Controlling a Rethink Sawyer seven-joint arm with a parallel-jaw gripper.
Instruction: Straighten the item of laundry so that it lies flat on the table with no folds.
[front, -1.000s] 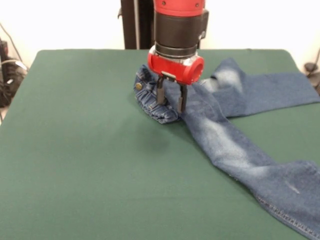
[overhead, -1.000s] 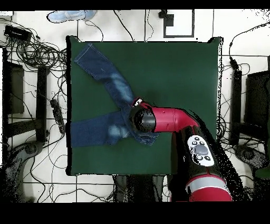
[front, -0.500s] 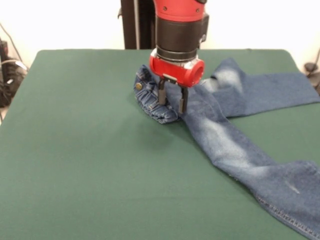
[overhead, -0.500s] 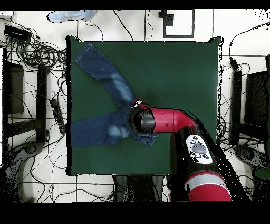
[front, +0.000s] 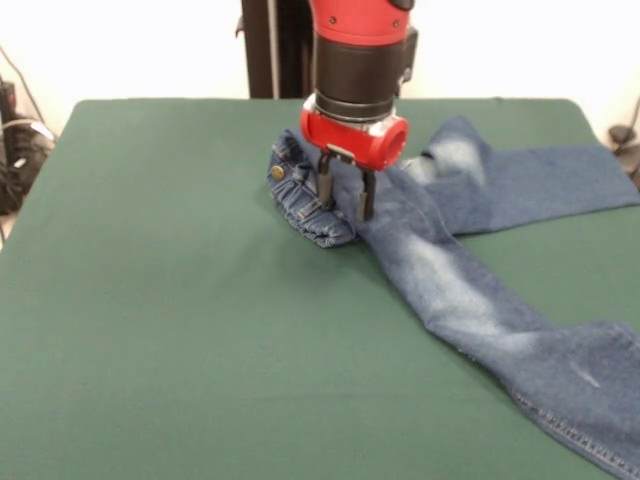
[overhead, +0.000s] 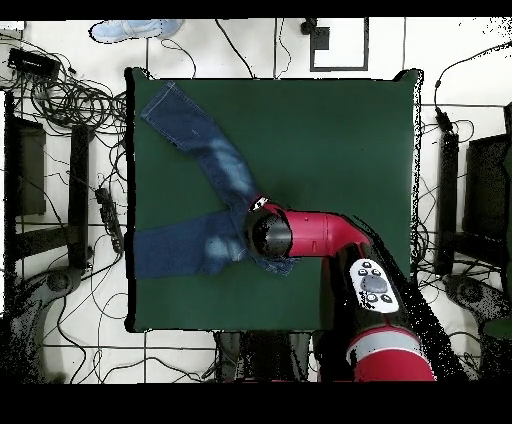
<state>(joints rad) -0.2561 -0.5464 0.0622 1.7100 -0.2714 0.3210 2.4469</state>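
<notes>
The item of laundry, small blue jeans with pale faded patches, lies on the right half of the green table. Its elastic waistband is bunched and folded near the middle, brass button showing. One leg runs to the far right, the other toward the near right corner. My gripper hangs straight down over the waistband, open, fingertips just at the denim with nothing held. From overhead the jeans spread in a V on the table, and the arm's wrist covers the gripper and waistband.
Cables and dark equipment lie on the floor along the table's sides. A cable bundle shows at the left edge. A pale blue object lies beyond the table's far edge.
The gripper has sunk slightly and drifted a little toward my base over the waistband. The jeans have not visibly moved.
</notes>
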